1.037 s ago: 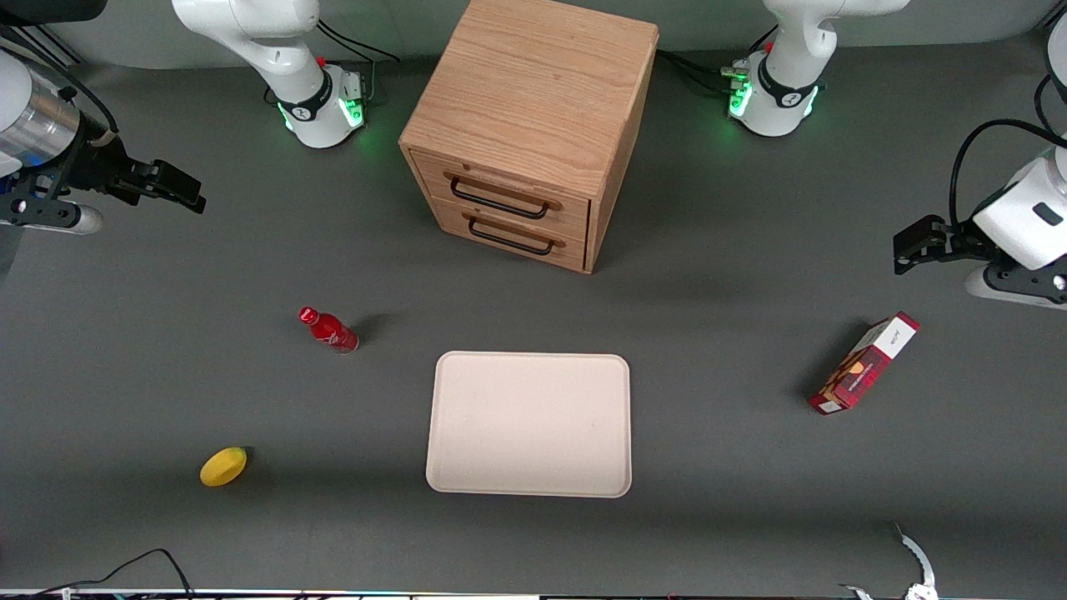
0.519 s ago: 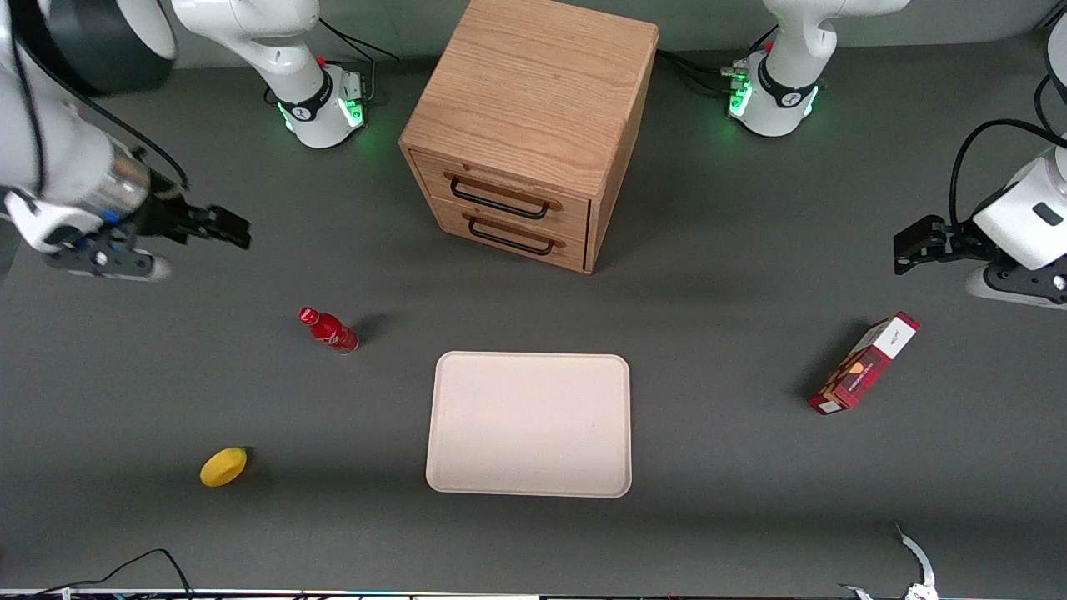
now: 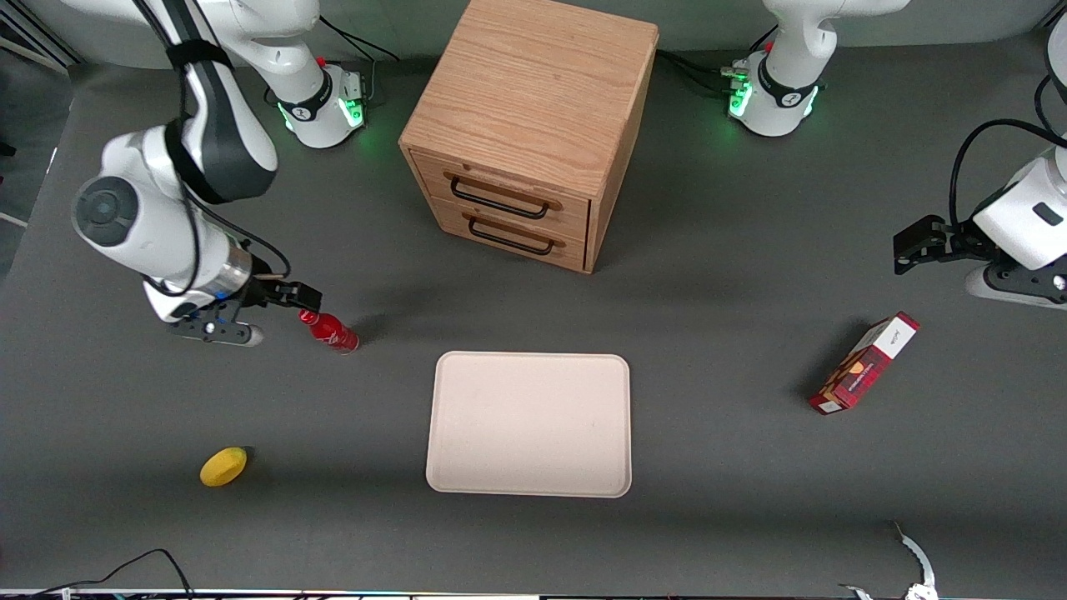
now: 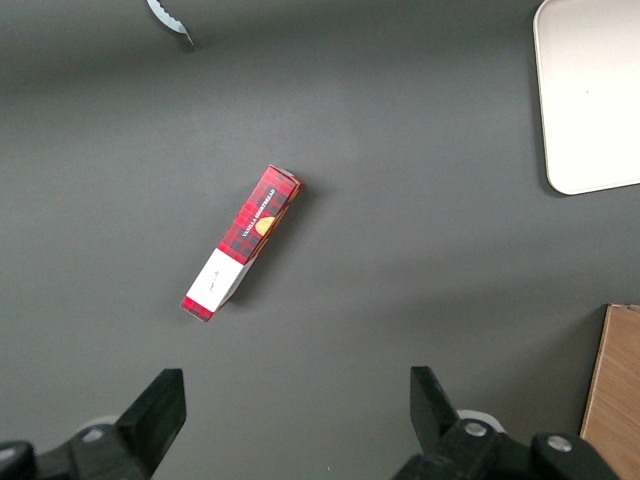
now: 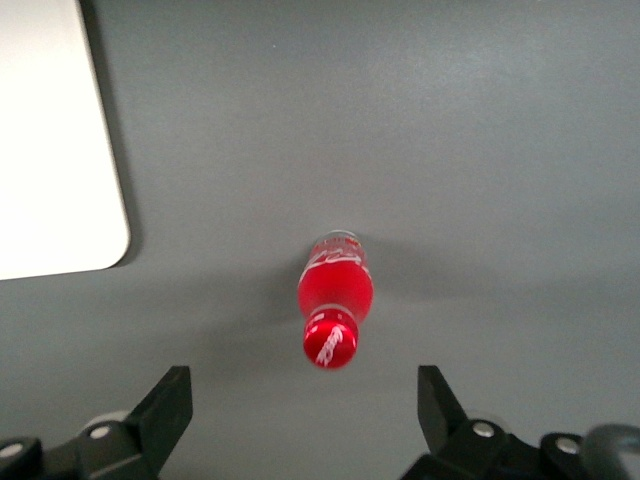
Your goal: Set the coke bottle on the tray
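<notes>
The coke bottle (image 3: 330,331), small and all red with a red cap, stands on the grey table beside the tray (image 3: 529,423), toward the working arm's end. The tray is a large flat cream rectangle with nothing on it. My right gripper (image 3: 305,296) hovers well above the bottle's cap, a little toward the working arm's end. In the right wrist view the bottle (image 5: 335,290) is seen from above, its cap just ahead of the open gripper (image 5: 305,410). Nothing is between the fingers. A corner of the tray (image 5: 50,130) shows there too.
A wooden two-drawer cabinet (image 3: 533,133) stands farther from the front camera than the tray. A yellow lemon (image 3: 223,466) lies nearer the camera than the bottle. A red-and-white box (image 3: 867,364) lies toward the parked arm's end, also seen as the box (image 4: 243,243).
The right arm has swung in from the table's edge toward the bottle and come down. Its gripper now sits well above the cap. Bottle, tray and the other objects have not moved.
</notes>
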Robot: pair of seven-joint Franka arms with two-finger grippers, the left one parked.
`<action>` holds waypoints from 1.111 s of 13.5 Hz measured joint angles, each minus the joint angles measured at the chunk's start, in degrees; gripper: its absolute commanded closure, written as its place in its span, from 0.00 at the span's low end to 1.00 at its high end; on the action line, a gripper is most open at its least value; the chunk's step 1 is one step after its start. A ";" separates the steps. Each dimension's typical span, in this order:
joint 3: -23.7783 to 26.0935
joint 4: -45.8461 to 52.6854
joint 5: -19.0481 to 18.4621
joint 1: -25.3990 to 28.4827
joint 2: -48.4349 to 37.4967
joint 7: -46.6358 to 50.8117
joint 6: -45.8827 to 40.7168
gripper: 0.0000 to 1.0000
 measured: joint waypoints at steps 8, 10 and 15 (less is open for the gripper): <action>0.01 -5.63 -4.00 0.00 1.99 1.84 9.47 0.49; 0.01 -6.47 -4.58 0.00 2.11 1.96 10.48 0.88; 0.02 -6.48 -4.81 0.00 2.29 2.92 11.10 1.00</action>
